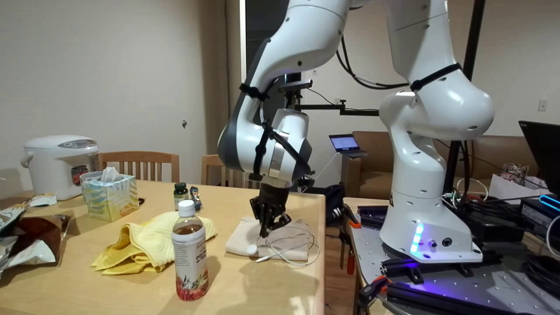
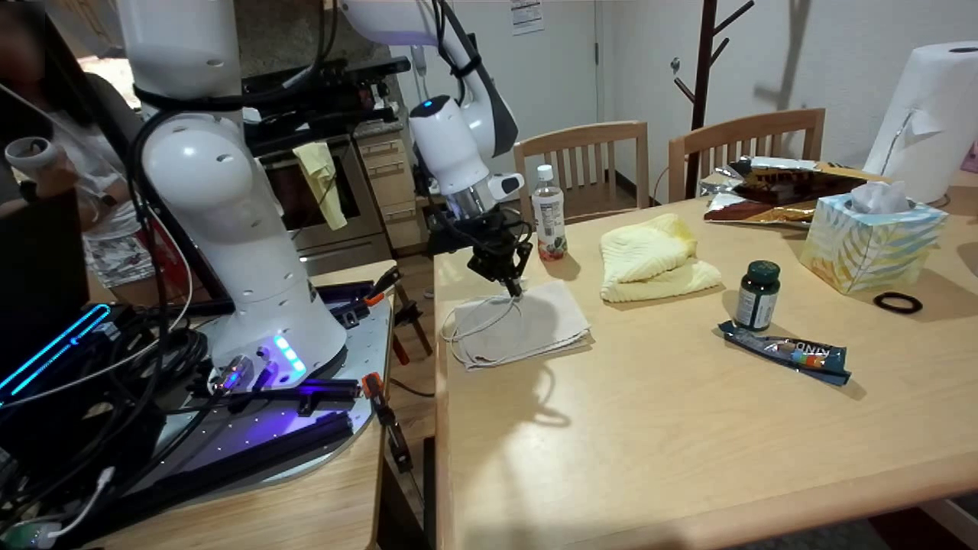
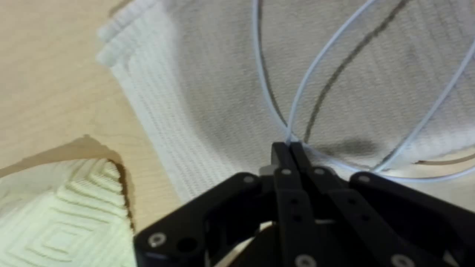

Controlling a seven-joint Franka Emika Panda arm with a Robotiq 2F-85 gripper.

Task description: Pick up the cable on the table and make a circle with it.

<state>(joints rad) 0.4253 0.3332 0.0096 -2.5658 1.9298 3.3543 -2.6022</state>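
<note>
The thin white cable lies in loose loops on and over a folded beige cloth near the table's edge. In an exterior view its round white piece and a white plug end show at the cloth's front. The loops also show in an exterior view. My gripper points down above the cloth. In the wrist view the fingertips are together on one strand of the cable; other strands cross behind them on the cloth.
A yellow cloth and a drink bottle stand beside the beige cloth. Farther off are a green-capped bottle, a snack bar, a black ring, a tissue box and snack bags.
</note>
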